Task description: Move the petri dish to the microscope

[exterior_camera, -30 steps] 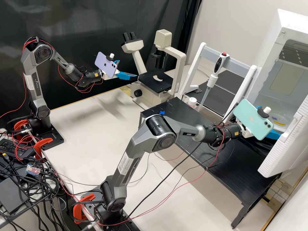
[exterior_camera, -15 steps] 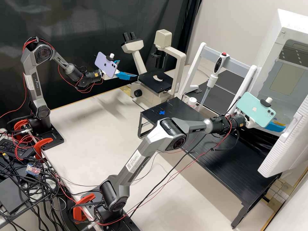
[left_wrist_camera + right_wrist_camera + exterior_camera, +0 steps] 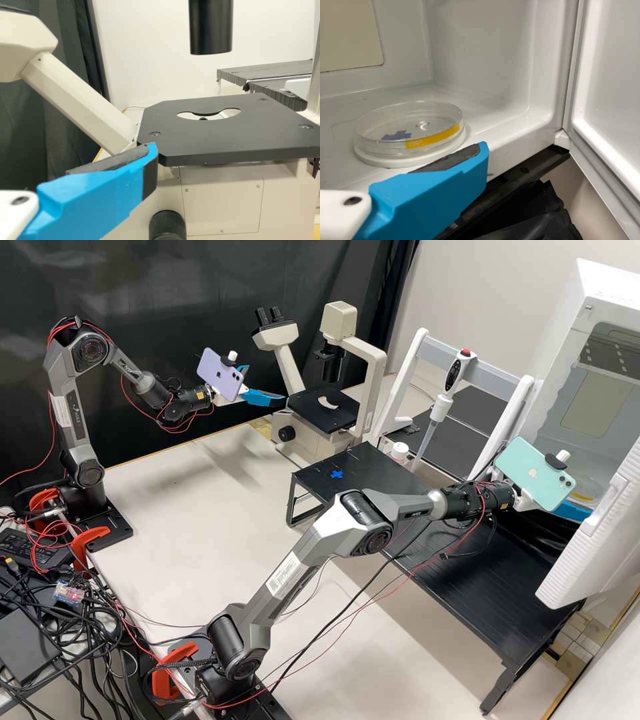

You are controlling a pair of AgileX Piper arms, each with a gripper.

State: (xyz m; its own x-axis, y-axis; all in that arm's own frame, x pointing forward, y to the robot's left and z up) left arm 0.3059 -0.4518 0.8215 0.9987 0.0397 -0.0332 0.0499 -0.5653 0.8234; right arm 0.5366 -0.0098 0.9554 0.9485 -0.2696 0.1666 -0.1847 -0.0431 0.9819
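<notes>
I am seeing a yellow strip label [image 3: 434, 138] with pale print on the clear, round plastic petri dish [image 3: 377, 148], a white rectangular label [image 3: 285, 574] on my dark grey right arm [image 3: 262, 605], and a pale fruit-shaped logo [image 3: 533, 473] on the mint-green, flat phone [image 3: 513, 460].

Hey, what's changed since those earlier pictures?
The right arm stretched forward, toward the open white chamber. Nothing was taken hold of or let go. The left arm and microscope stayed put; the petri dish is still inside the chamber.
</notes>
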